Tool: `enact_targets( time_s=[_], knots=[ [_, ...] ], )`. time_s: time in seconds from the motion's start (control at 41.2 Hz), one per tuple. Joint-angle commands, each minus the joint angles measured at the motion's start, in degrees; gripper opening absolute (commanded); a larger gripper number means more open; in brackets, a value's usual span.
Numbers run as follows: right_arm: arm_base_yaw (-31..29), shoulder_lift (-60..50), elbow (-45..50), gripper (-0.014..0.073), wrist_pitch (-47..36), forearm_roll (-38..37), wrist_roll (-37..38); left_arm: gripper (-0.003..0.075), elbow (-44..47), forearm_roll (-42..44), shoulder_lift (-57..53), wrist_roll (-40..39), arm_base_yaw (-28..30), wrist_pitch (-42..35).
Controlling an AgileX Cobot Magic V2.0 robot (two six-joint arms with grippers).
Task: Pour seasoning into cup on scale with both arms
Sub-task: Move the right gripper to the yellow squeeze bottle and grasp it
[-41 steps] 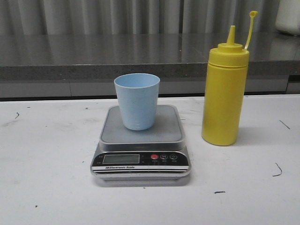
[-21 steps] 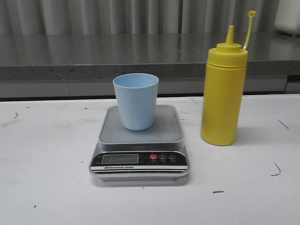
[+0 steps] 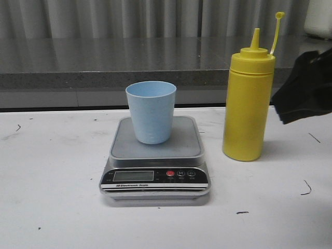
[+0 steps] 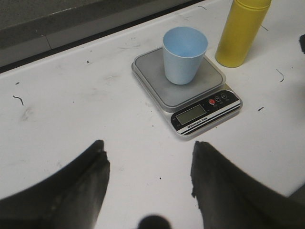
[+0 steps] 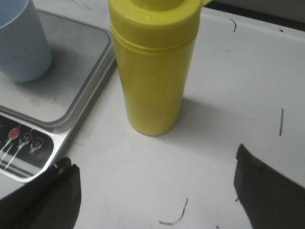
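Right tool: fingers spread wide apart, nothing between them, held above the table. The seasoning bottle stands in line with the gap but beyond the fingertips, not touched. In the front view this tool shows as a dark blurred mass at the right edge, beside the bottle and apart from it.

Left tool: fingers also parted, empty, above bare table. Not seen in the front view.

Seasoning bottle: yellow, upright on the table, just right of the scale, not touching it. Cone nozzle uncovered; thin cap strap sticks up beside it.

Cup: pale blue, upright, on the steel platform of the scale, slightly left of platform centre. Interior looks empty in the left wrist view.

Scale: front panel faces the camera, display blank-looking, red button beside two dark ones; digits unreadable
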Motion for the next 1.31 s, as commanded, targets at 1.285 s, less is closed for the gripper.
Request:
enact_targets(
  time_s=[1.285],
  knots=[
    [-0.3,45.6,-4.3,0.0556,-75.2,3.5,0.4,0.0389,-1.5,0.0,0.1,-0.7,-0.3,-3.9]
  ],
)
